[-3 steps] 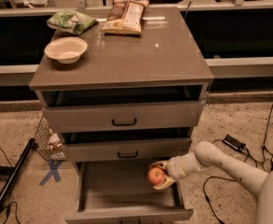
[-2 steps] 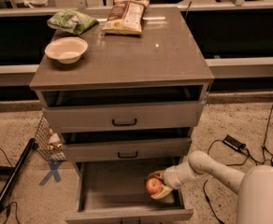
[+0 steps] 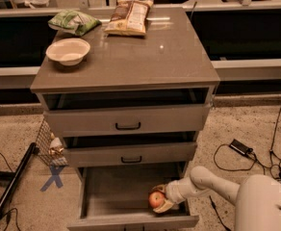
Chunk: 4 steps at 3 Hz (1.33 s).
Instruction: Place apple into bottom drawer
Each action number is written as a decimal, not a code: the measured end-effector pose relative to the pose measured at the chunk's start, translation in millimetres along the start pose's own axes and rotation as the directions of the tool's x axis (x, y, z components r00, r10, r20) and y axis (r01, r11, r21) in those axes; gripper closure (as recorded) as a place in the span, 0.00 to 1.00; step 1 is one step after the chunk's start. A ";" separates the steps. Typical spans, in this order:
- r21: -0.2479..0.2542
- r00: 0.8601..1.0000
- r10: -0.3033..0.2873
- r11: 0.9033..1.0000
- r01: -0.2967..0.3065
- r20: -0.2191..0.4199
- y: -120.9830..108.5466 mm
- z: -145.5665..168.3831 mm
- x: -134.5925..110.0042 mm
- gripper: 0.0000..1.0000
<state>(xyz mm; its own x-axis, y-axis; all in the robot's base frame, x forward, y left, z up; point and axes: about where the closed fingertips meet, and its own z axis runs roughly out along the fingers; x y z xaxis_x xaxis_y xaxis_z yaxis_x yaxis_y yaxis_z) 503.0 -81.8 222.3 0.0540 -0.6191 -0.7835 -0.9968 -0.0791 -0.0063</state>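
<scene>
The bottom drawer (image 3: 115,192) stands pulled out, its front partly cut off by the lower edge of the view. Inside it, near the right front corner, the pincer (image 3: 159,199) is closed around the apple (image 3: 155,199), one finger showing above the fruit and one below. The pads themselves are mostly hidden behind it. The apple appears to sit just above the drawer floor or on it; which one cannot be told. The white arm (image 3: 210,184) reaches in from the lower right, where the robot's body runs out of view. On the table (image 3: 145,57) above rest a white bowl (image 3: 68,50) and two snack bags (image 3: 129,17).
</scene>
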 end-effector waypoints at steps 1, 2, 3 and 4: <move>0.015 0.998 0.041 0.999 -0.041 0.056 -3.4 17.0 1.0 1.00; 0.035 0.988 0.081 0.996 -0.086 0.130 -8.3 28.3 -5.5 1.00; 0.045 0.976 0.112 0.991 -0.122 0.186 -11.4 38.3 -9.6 1.00; 0.078 0.966 0.100 0.989 -0.122 0.240 -20.0 53.0 -12.6 1.00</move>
<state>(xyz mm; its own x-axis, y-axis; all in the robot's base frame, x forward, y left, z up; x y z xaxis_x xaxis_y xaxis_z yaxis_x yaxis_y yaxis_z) 519.2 -31.0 199.4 -0.0616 -0.4179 -0.9064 -0.9975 0.0582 0.0410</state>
